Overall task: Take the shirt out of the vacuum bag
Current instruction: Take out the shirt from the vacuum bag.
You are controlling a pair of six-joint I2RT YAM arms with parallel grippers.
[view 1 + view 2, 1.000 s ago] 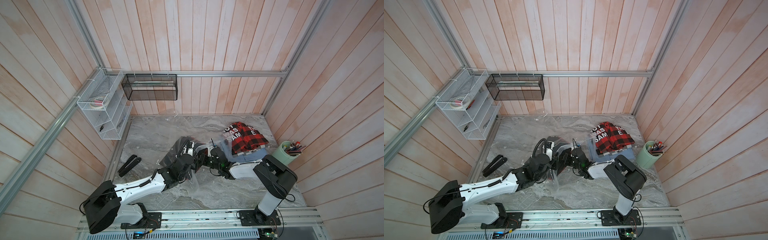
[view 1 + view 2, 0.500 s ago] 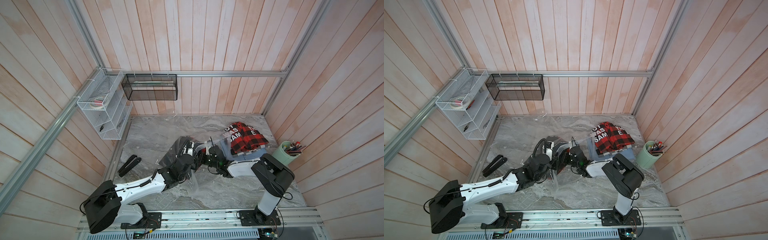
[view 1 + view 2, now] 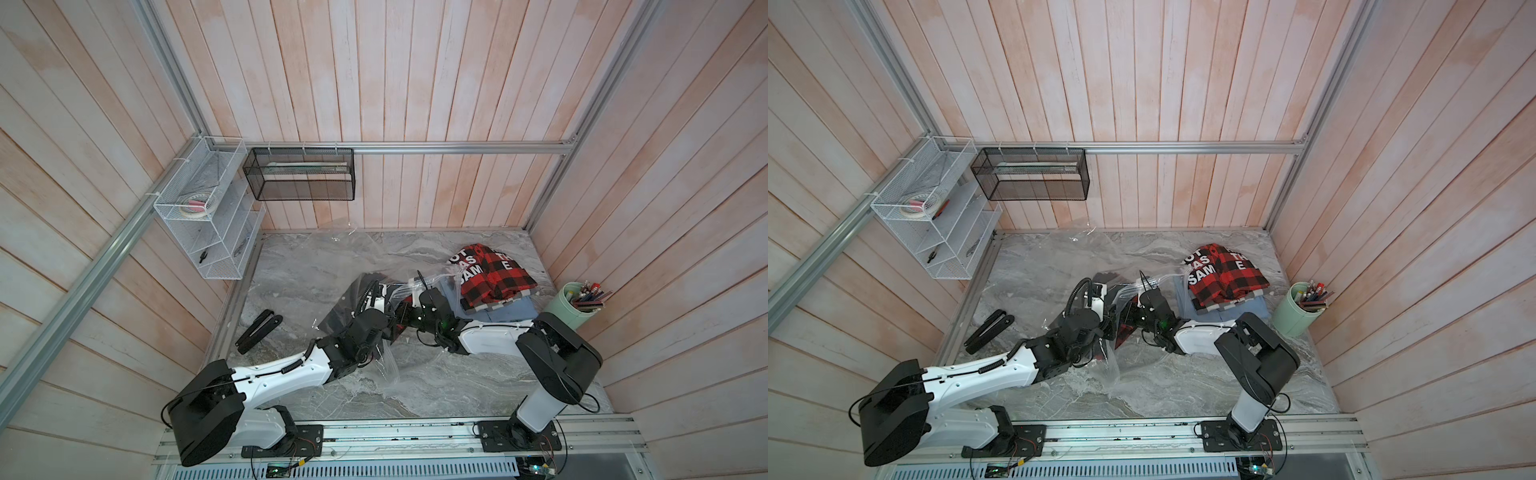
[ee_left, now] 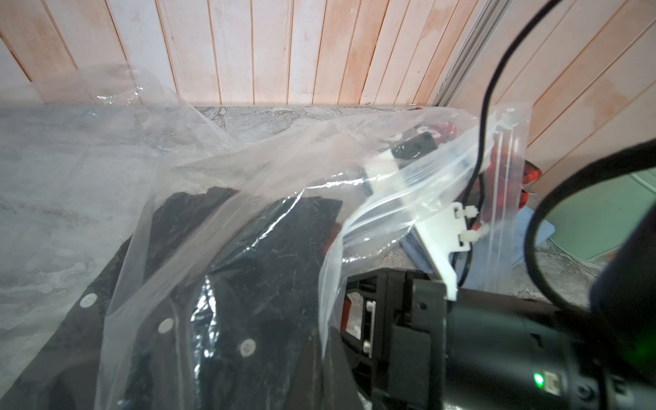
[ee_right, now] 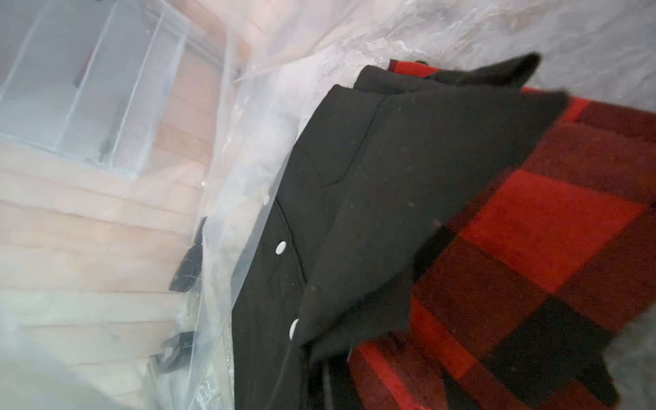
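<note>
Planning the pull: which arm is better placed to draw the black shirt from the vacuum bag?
Right. The right gripper is shut inside the vacuum bag, over the black shirt; the left gripper, shut at the bag's opening, probably better holds it.

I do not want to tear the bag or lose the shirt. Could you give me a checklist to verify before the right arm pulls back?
1. Right gripper inside vacuum bag mouth: ok.
2. Right gripper shut: ok.
3. Grip on the black shirt: cannot tell, fingers hidden.
4. Left gripper shut: ok; its hold on the bag: cannot tell.
5. Zip edge clear of right arm: not ok, draped over its wrist.
</note>
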